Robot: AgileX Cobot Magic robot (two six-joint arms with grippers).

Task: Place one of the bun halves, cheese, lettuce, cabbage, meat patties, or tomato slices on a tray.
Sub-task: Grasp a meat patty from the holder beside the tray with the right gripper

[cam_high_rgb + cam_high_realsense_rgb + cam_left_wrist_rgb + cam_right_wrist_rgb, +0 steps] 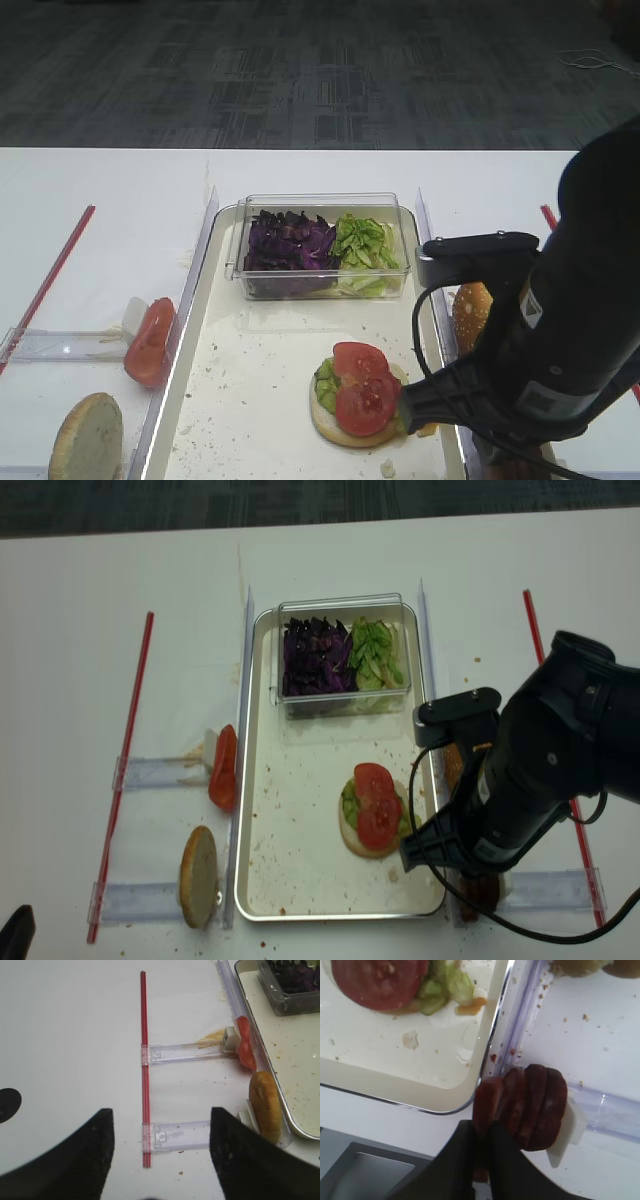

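My gripper point(481, 1160) at bottom centre, jaws pinched on the leftmost of the meat patties point(522, 1107), a row standing on edge just outside the tray point(447, 1102) corner. White holder block behind the row. On the tray, top left: tomato slice point(377, 982) over lettuce point(445, 987). Crumbs scattered.

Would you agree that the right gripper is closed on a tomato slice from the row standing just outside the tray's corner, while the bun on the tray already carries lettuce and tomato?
Not quite: the right gripper is closed on a meat patty, not a tomato slice, as the right wrist view shows. The rest holds: the row stands just outside the tray corner, and the bun already carries lettuce and tomato.
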